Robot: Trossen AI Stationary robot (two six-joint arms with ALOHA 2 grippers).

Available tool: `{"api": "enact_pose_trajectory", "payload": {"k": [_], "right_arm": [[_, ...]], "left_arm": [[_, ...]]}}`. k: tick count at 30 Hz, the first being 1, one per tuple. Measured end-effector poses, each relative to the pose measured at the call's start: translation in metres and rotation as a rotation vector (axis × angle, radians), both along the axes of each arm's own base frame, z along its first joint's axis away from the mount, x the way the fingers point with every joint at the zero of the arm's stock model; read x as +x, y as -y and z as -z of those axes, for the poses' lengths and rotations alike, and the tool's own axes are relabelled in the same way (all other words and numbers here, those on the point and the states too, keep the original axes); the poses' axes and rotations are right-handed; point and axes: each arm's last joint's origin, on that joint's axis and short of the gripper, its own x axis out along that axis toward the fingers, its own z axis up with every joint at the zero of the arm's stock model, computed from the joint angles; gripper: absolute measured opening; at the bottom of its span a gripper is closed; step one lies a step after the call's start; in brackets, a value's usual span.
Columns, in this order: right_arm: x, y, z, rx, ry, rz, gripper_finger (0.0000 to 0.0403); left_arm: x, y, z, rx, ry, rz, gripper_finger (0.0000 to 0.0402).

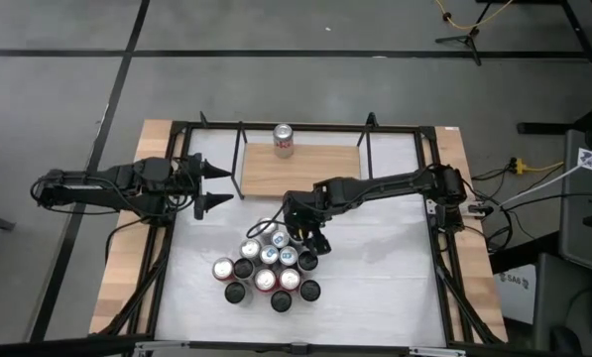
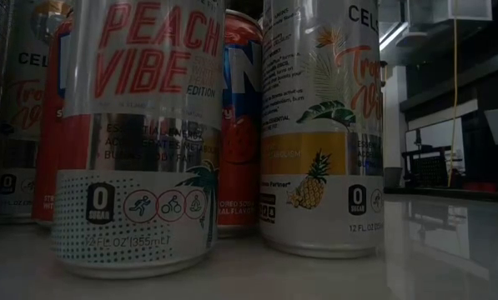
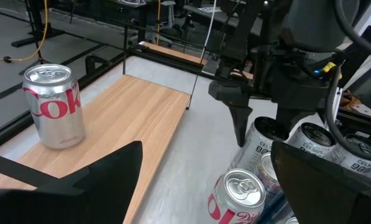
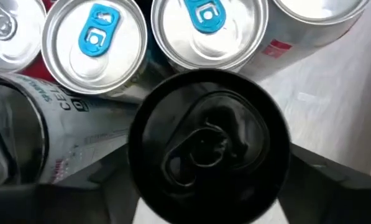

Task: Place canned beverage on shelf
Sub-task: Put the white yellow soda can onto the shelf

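The light-wood shelf (image 1: pixel 300 171) with thin black rod uprights stands at the table's far middle. A silver Coke can (image 1: pixel 284 140) stands upright on it and also shows in the left wrist view (image 3: pixel 53 106). A cluster of several upright cans (image 1: pixel 268 266) stands on the white tabletop in front of the shelf. My right gripper (image 1: pixel 301 234) is open above the cluster's far right side, fingers pointing down. The fingers stand on either side of a black-topped can (image 4: pixel 210 146), near its top. My left gripper (image 1: pixel 214 187) is open and empty beside the shelf's left end.
Silver-topped cans with blue tabs (image 4: pixel 95 46) stand tight against the black-topped can. The low view shows cans up close, a Peach Vibe can (image 2: pixel 136 133) and a pineapple-print can (image 2: pixel 324 125). A black frame (image 1: pixel 305 127) runs around the table. Bare white tabletop (image 1: pixel 385 268) lies to the right.
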Motion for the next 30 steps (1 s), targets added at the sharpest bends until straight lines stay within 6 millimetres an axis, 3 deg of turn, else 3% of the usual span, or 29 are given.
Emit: {"api": "enact_pose_trajectory", "payload": {"k": [7,16,24,30], "right_arm": [[0.0002,0.0009,-0.0006,0.012,-0.004,0.032,0.0235],[-0.0022,0.0028,-0.0006,-0.007,-0.041,0.130,0.0268],[-0.0047,0.0055,-0.0022,-0.043,-0.061,0.259,0.0247],[-0.0080,0.0064,-0.0021,-0.048,-0.096,0.305,0.0254]], "left_arm": [[0.0000,0.0000,0.0000,0.000,0.000,0.000,0.0349],[0.0000,0.0000,0.0000,0.000,0.000,0.000,0.0349],[0.0000,0.0000,0.0000,0.000,0.000,0.000,0.0349],[0.0000,0.0000,0.0000,0.000,0.000,0.000,0.0349]]}}
